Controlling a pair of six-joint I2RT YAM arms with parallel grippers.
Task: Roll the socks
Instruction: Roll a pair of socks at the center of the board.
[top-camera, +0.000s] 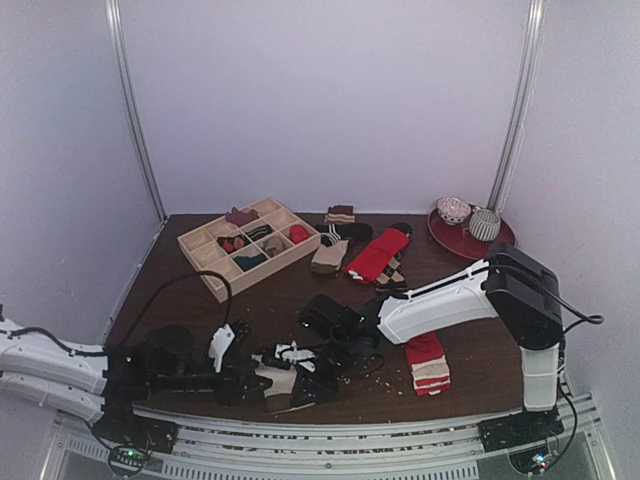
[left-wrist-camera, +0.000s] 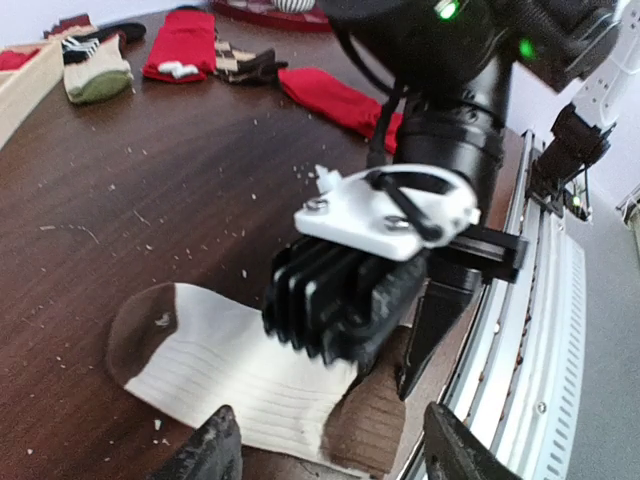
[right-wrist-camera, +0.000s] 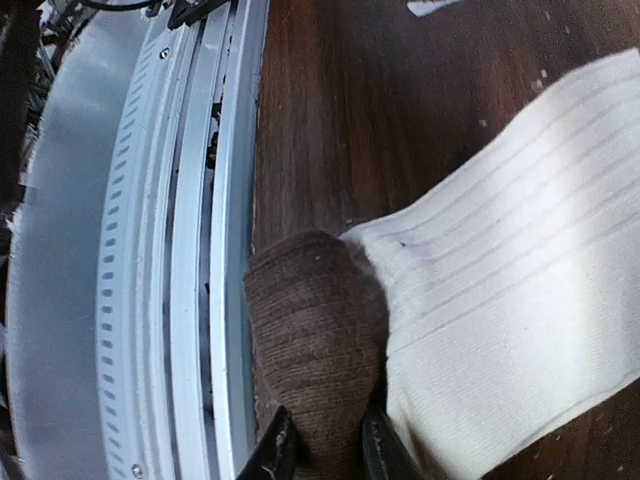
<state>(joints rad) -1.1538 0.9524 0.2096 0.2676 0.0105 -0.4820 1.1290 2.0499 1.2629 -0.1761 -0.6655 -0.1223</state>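
The cream sock (top-camera: 283, 380) lies flat near the table's front edge, its dark brown toe (left-wrist-camera: 140, 325) to the left in the left wrist view and its brown band (right-wrist-camera: 315, 320) by the rail. My right gripper (right-wrist-camera: 322, 455) is shut on that brown band, pinching it into a hump. My left gripper (left-wrist-camera: 335, 455) hangs open just above the same end, a finger on each side and nothing between them. The right gripper's black body (left-wrist-camera: 340, 300) hides the sock's middle in that view. The red sock with the white-striped end (top-camera: 428, 364) lies to the right, untouched.
A wooden compartment tray (top-camera: 205, 262) with small sock rolls stands at the back left. Several loose socks (top-camera: 375, 255) lie behind the arms. A red plate (top-camera: 445, 235) holding a patterned bowl and a striped cup is at the back right. The metal rail (right-wrist-camera: 170, 250) runs right beside the sock's brown band.
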